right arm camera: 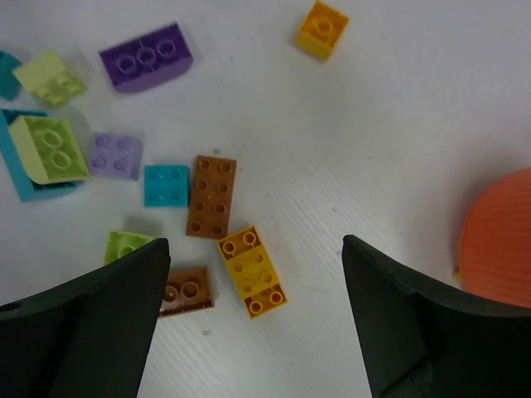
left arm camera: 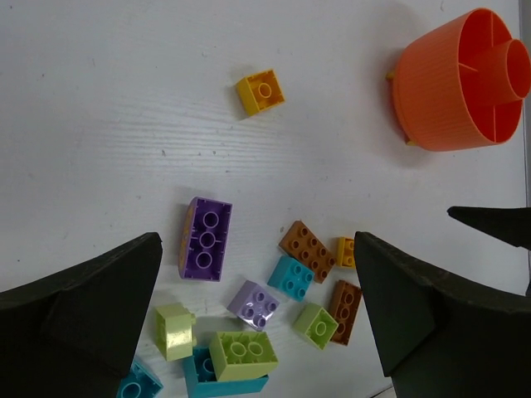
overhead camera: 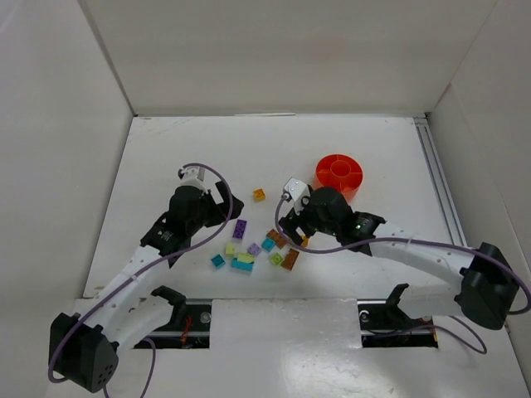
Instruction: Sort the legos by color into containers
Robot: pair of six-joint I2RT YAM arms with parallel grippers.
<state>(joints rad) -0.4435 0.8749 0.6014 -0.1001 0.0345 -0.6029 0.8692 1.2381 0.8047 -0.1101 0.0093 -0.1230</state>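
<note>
The orange bowl [overhead camera: 338, 174] with inner dividers stands right of centre; it also shows in the left wrist view [left arm camera: 460, 79] and at the right wrist view's edge [right arm camera: 498, 240]. Several legos lie in a cluster [overhead camera: 257, 245]: a purple brick [left arm camera: 205, 239], a brown plate [right arm camera: 211, 196], a teal brick [left arm camera: 291, 276], a lime brick [left arm camera: 315, 325]. One orange brick [overhead camera: 259, 195] lies apart. My left gripper [left arm camera: 257, 332] is open and empty above the cluster. My right gripper [right arm camera: 257, 323] is open, with a yellow-orange brick [right arm camera: 253, 272] on the table between its fingers.
White walls close in the table on the left, back and right. A metal rail [overhead camera: 436, 174] runs along the right edge. The two grippers hover close together over the cluster, left [overhead camera: 228, 206] and right [overhead camera: 292, 230].
</note>
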